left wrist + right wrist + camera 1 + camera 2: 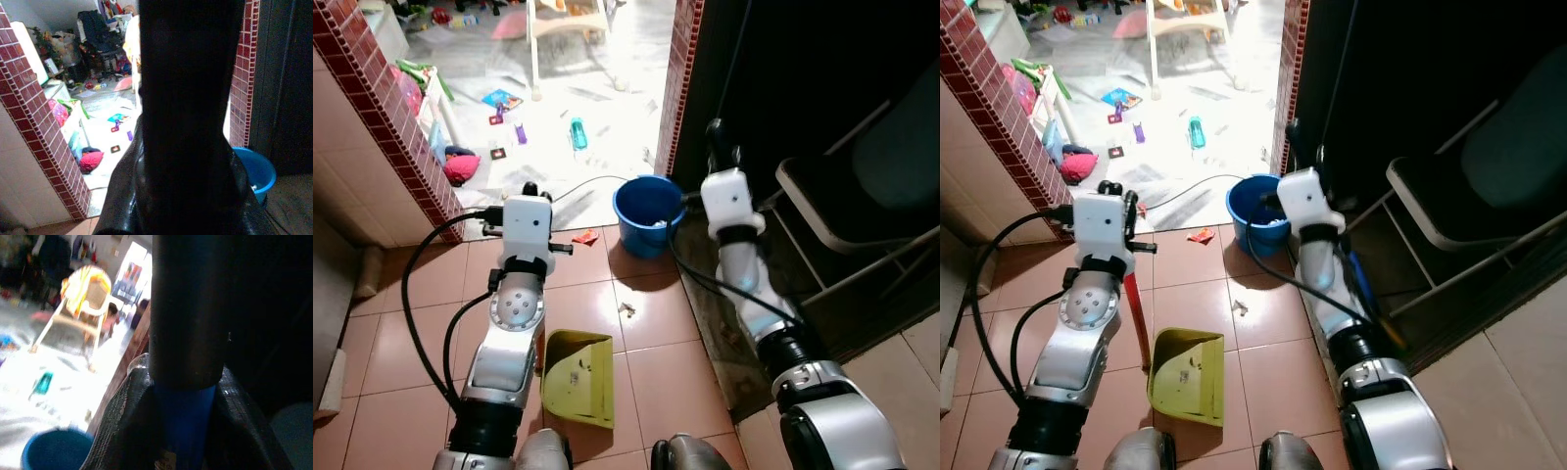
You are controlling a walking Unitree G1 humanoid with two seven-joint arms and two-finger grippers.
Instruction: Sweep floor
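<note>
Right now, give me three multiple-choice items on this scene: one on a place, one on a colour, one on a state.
1. Where does the yellow plastic dustpan lie?
A. On the terracotta floor tiles at the robot's feet
B. Inside the bucket
C. On the chair

2. What colour is the round plastic bucket?
A. Red
B. Blue
C. Green

3. What is the right tool doing?
A. Hanging open
B. Resting in the bucket
C. Closed on a blue-and-black pole

Answers: 1 A, the dustpan sits flat on the tiles between the arms. 2 B, its rim and wall are blue. 3 C, the right wrist view shows the pole gripped.
</note>
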